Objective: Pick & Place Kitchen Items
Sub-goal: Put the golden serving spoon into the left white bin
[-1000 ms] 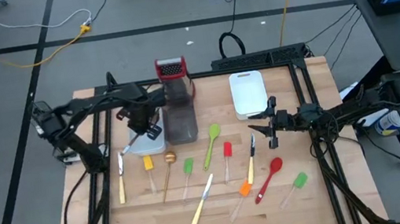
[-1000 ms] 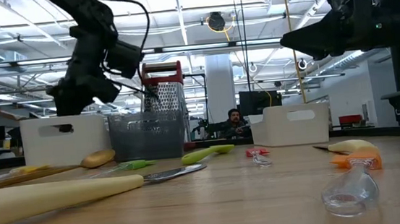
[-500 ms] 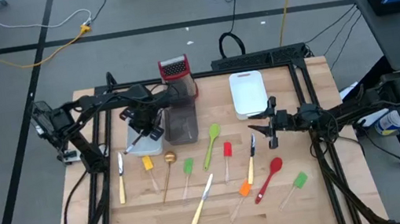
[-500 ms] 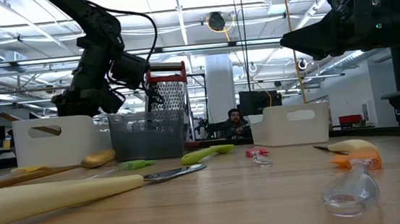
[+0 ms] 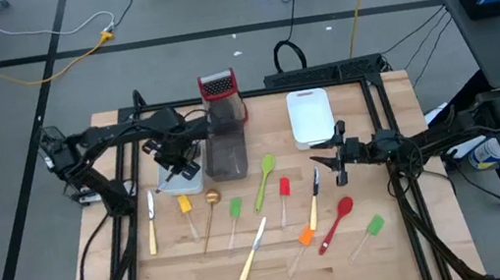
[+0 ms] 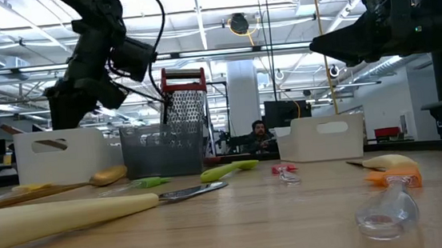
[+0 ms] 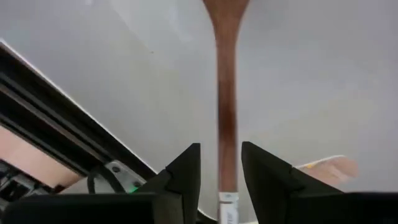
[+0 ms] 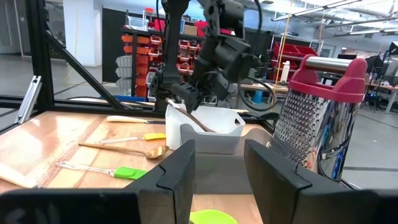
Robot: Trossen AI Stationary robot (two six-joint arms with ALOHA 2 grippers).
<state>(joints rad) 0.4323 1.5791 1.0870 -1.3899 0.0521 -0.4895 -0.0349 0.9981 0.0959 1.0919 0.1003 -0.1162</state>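
Wooden tabletop [image 5: 278, 260], utensils strewn centre-frame. Left gripper [image 5: 174, 161] over white tray [image 5: 192, 180], upper left; jaws parted, wooden spoon [image 7: 226, 99] between them, apparently just released into tray. Placing step. Next: retreat, fetch another utensil. Right gripper [image 5: 328, 160] waits centre-right, open, empty.

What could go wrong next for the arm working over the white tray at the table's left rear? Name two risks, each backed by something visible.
1. The brown wooden spoon leans handle-up in the white rectangular tray, and the left end effector has its fingers apart astride the handle; pulling away could snag it and flip it out.
2. The red-topped metal box grater stands close to that arm, so a sideways swing might topple it.
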